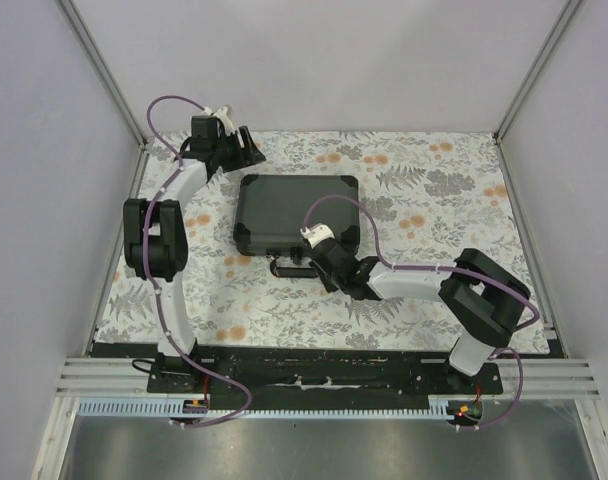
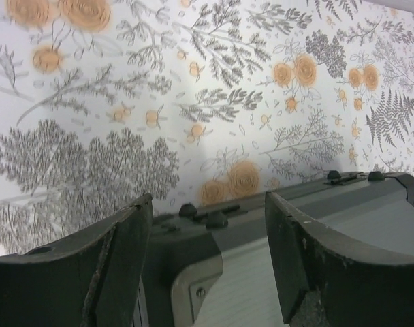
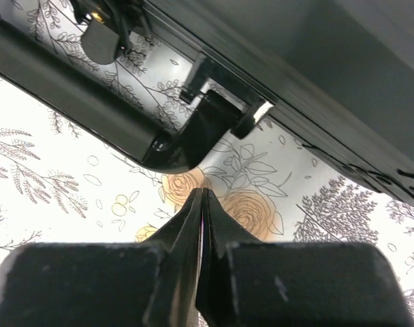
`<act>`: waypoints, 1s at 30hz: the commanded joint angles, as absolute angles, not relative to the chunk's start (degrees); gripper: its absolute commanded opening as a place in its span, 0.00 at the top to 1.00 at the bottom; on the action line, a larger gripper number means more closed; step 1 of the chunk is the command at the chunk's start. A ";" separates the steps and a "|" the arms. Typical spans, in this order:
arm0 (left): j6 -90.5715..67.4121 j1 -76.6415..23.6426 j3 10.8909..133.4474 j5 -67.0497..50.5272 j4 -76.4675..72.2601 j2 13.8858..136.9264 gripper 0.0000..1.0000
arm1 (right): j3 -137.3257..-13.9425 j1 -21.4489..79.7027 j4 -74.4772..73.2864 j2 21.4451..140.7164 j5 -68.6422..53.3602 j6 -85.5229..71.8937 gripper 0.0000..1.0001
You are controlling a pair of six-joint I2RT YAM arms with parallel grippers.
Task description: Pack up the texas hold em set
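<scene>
Case (image 1: pixel 296 210) closed up on the table (image 1: pixel 434 200)
Left claw (image 2: pixel 208 197) hangs over the case's far-left corner, jaws wide apart; right claw (image 3: pixel 202 194), fingers pressed together, is right by its handle (image 3: pixel 71 92).

The shut case (image 1: pixel 294 205) hides whatever lies inside it.

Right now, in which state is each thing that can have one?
case: closed, flat on the cloth.
handle: free, not gripped.
left gripper: open, empty, above a corner of the case.
right gripper: shut, empty, just short of the handle.
</scene>
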State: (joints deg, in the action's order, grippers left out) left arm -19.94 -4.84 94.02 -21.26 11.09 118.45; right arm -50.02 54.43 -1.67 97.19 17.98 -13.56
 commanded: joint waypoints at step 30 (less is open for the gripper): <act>-23.03 -4.75 64.08 -38.68 9.67 103.72 0.36 | -52.64 42.46 -20.74 85.86 12.30 -36.56 0.82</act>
